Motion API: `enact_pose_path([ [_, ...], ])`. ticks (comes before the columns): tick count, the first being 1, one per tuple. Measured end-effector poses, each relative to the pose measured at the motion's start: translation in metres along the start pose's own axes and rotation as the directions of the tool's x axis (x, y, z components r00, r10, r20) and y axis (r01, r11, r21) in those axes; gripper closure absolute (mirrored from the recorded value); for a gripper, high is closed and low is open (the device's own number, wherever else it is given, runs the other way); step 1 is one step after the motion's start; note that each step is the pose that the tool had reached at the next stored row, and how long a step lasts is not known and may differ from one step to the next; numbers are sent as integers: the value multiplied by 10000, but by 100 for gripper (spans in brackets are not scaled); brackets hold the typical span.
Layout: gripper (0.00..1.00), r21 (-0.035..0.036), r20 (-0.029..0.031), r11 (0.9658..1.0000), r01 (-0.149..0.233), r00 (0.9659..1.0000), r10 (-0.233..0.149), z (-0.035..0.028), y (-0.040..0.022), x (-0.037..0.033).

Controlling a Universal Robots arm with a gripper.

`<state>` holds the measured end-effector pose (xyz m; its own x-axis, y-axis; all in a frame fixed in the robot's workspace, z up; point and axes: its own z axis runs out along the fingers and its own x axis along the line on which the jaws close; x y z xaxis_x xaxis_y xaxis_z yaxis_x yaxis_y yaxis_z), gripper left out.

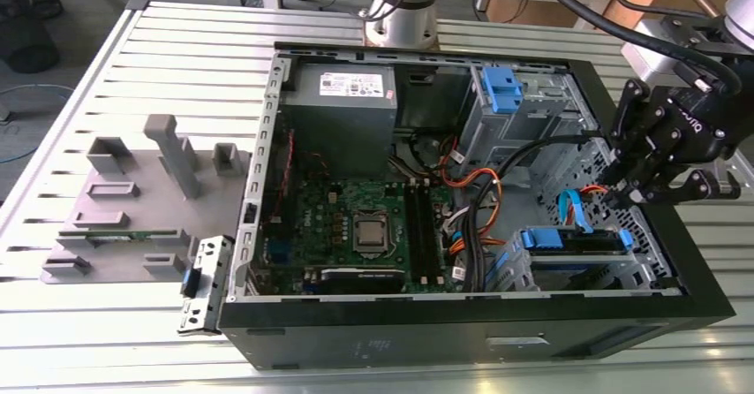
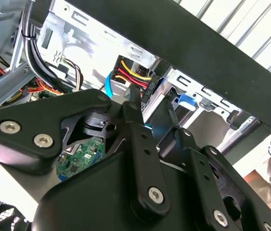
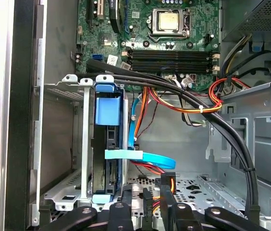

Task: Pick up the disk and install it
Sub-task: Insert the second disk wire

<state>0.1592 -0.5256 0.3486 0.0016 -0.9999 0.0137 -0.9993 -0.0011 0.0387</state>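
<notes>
Exterior view shows the gripper (image 1: 642,201) about level with the open top of the case (image 1: 353,341), at the side on the exterior view's right, just above the disk (image 1: 574,240), which sits in its cage. The jaws are part open. In the first wrist view, cables (image 3: 183,96) pass close to the disk (image 3: 111,168). The fingers could catch them, or press the disk crooked in its cage.

The open black metal computer case (image 1: 471,323) is lying on the slatted metal table (image 1: 177,58); the grey plastic fixture block (image 1: 130,208) is sitting at the exterior view's left of it.
</notes>
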Motion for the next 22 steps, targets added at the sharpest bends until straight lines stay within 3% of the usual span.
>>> enact_pose_path([
  [5,64,-11,-5,10000,0,10000,0,17,-68,-1],
  [10,64,-29,-61,10000,-5,10000,4,58,-74,-1],
  [20,65,-29,-76,10000,-6,10000,6,59,-73,-1],
  [22,77,-30,-80,10000,-6,10000,6,59,-73,-1],
])
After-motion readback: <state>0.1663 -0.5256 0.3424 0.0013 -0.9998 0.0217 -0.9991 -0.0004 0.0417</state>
